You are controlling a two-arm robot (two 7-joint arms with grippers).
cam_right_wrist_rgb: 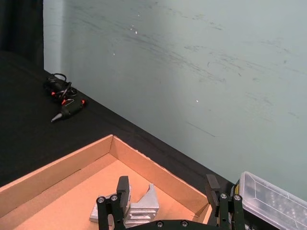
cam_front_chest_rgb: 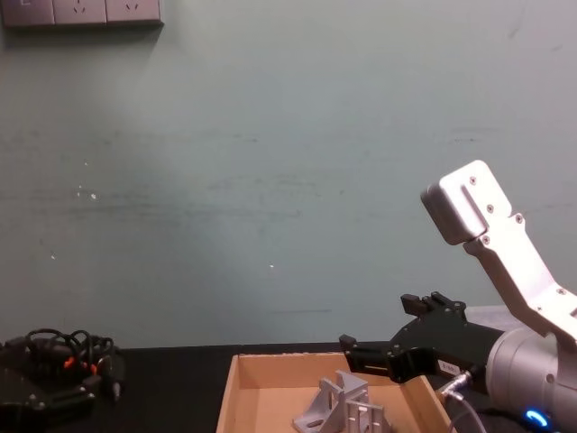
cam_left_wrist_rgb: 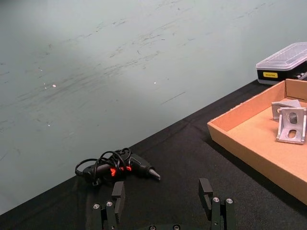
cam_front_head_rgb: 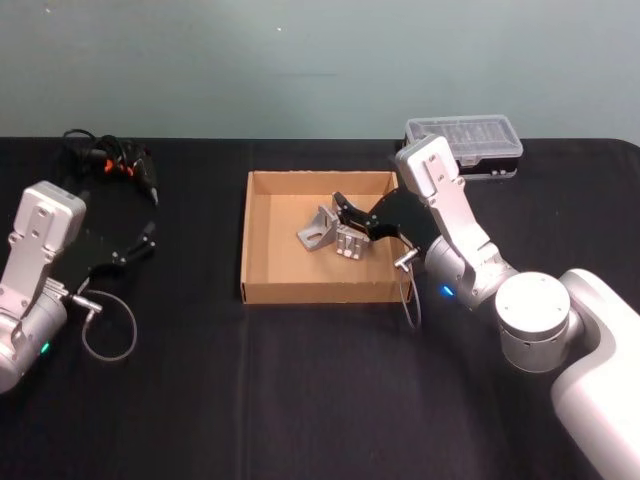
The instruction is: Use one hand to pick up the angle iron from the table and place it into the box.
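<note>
Now my right hand (cam_front_head_rgb: 352,226) hovers wide open, empty, over the angle iron (cam_front_head_rgb: 335,237) in the box (cam_front_head_rgb: 248,235): rigid, weighty, slick metal, best pinched across one flat flange.

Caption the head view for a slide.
Right gripper open over two angle irons lying in the box; left gripper idle above the table.

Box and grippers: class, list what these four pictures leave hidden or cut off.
- Right gripper, head view: whether its open fingers touch the brackets cannot be told.
- Box, chest view: the front is cut off by the bottom edge.
- Left gripper, left wrist view: its base is cut off by the bottom edge.
</note>
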